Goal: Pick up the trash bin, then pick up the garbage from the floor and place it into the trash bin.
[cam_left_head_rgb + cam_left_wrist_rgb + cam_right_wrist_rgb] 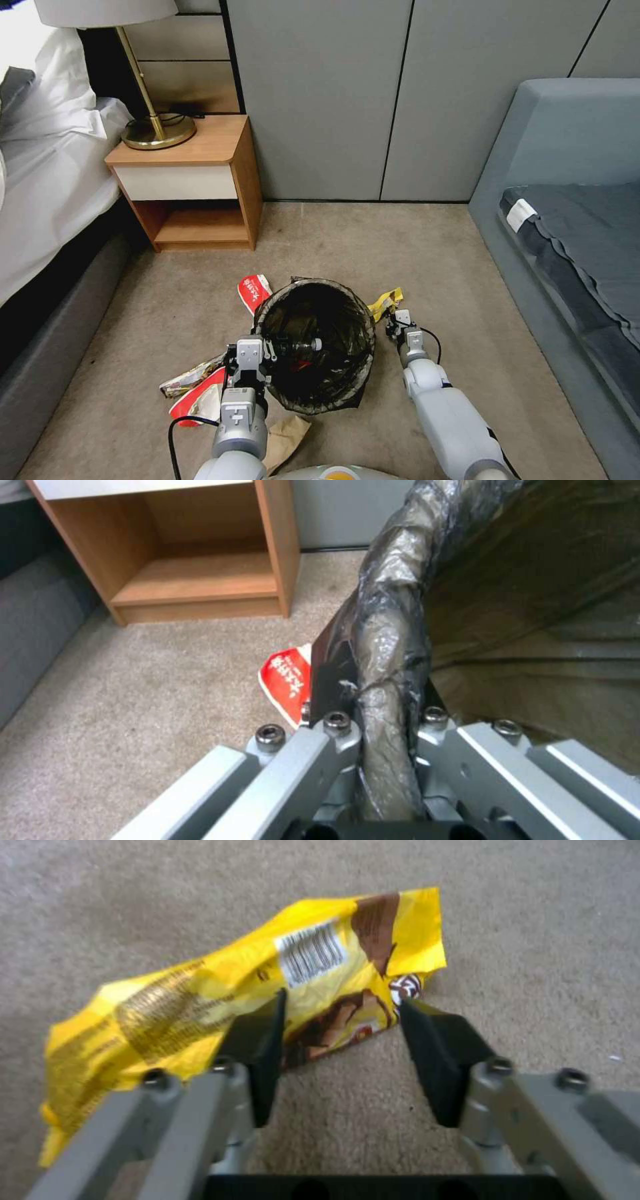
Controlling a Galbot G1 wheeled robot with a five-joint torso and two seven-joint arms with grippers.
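The trash bin (347, 313), lined with a dark bag, hangs just above the floor (440, 260). My left gripper (261, 349) is shut on its bag-wrapped rim (390, 645), one finger on each side (385, 730). A clear bottle (301, 346) and something red lie inside the bin. My right gripper (397, 321) stands open low over a yellow wrapper (386, 303), and the wrapper's (187, 1005) near edge lies between the two pads (341, 1005). A red-and-white wrapper (253, 292) (287, 677) lies beyond the bin. More wrappers (197, 393) and a brown paper bag (288, 435) lie near my left arm.
A wooden nightstand (193, 180) with a brass lamp (157, 130) stands at the back left beside a bed (47, 173). A grey sofa (573, 253) lines the right side. Grey wall panels (347, 100) close the back. Open carpet lies between bin and wall.
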